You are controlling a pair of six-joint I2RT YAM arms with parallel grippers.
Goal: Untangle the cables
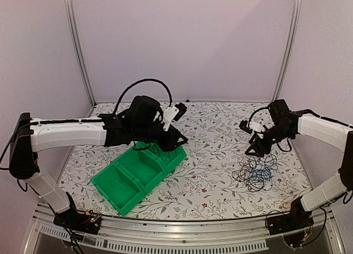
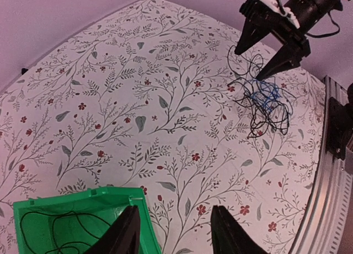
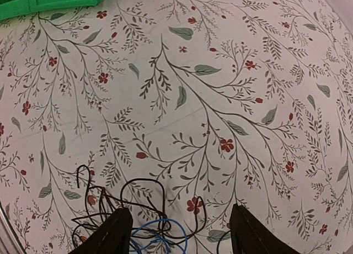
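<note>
Hovering right pincer point(image 2: 249, 65) spread above tangled cables point(image 2: 263, 99), green bin point(image 2: 83, 197) well apart

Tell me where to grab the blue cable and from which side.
Grip the blue cable on its loops in the pile's middle, coming straight down from above: it lies flat among the black cables, so a sideways approach would likely snag them.

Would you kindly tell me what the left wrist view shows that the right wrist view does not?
Only the left wrist view: the left fingers, a black cable lying inside the green bin, and the right arm's fingers from outside, spread above the cables. Only the right wrist view: the black loops close up beside its own fingers. Both: the cables with one blue strand, the bin, the floral table.
</note>
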